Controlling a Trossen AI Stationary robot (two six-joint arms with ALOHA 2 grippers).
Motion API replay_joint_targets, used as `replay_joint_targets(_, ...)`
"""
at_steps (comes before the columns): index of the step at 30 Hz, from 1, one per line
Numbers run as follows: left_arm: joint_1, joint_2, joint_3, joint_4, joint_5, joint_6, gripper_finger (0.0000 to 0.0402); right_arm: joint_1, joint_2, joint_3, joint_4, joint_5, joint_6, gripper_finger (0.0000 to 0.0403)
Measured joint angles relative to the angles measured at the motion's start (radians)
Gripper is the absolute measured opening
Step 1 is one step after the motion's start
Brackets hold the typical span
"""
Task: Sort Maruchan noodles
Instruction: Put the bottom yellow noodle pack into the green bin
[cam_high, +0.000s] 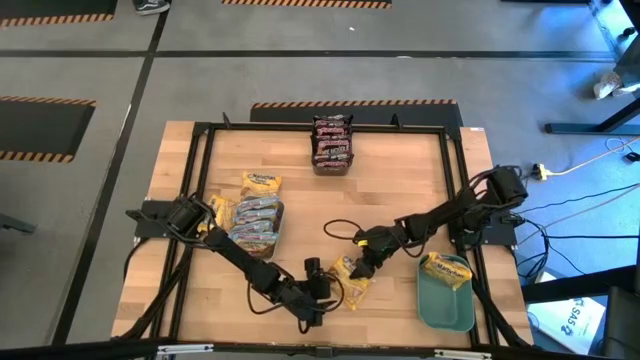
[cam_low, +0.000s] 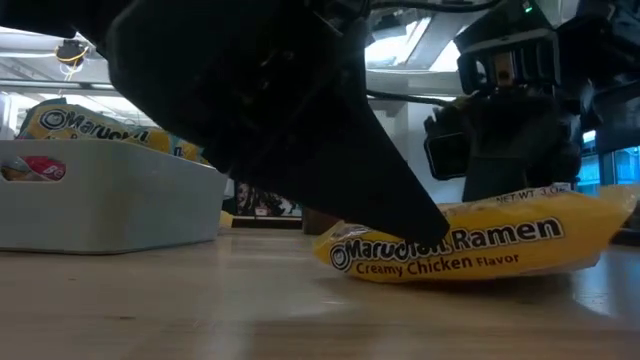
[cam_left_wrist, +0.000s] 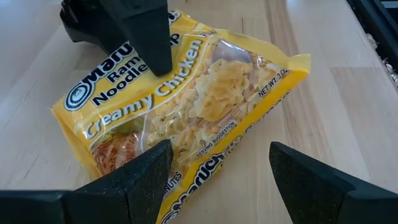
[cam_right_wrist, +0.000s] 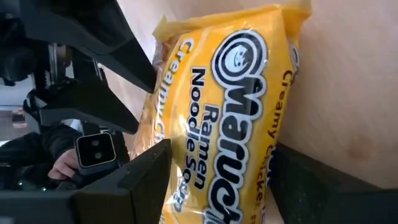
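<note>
A yellow crinkly plastic packet of Maruchan Creamy Chicken ramen (cam_left_wrist: 186, 106) lies on the wooden worktop (cam_high: 390, 190) near its front edge, slightly right of centre. The right gripper (cam_high: 362, 262) reaches in from the right, its jaws set apart on either side of the packet; whether they press it cannot be told. The left gripper (cam_high: 325, 290) sits just left of the packet, low over the worktop, jaws spread wide and holding nothing.

To the right, a teal plastic tray (cam_high: 445, 300) holds another yellow packet (cam_high: 447, 270) at its far end. On the left side, a pale grey tray (cam_low: 110, 200) is heaped with pale silvery packets (cam_high: 255, 220), with further yellow packets (cam_high: 260, 183) lying beside it. At the worktop's far edge, a third tray holds dark brown-maroon packets (cam_high: 332, 142).
</note>
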Motion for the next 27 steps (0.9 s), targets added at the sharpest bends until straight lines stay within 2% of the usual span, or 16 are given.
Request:
replay_joint_targets(13,0.006,0.003,-0.002,0.008,-0.023,0.016,0.0267,0.0,0.032,0.085,0.006,-0.023,-0.045,0.0237)
replay_joint_targets(16,0.007,0.003,-0.003,0.006,-0.044,0.02,0.0267,0.0,0.032,0.085,0.003,0.002,-0.046,0.0212)
replay_joint_targets(23,-0.015,-0.022,-0.002,-0.003,-0.022,0.052,0.0267,0.0,0.028,0.085,0.021,0.001,-0.05,0.011)
replay_joint_targets(27,-0.05,-0.079,-0.004,-0.034,-0.027,0.079,0.0267,0.008,-0.017,0.086,-0.018,-0.003,-0.083,0.0102)
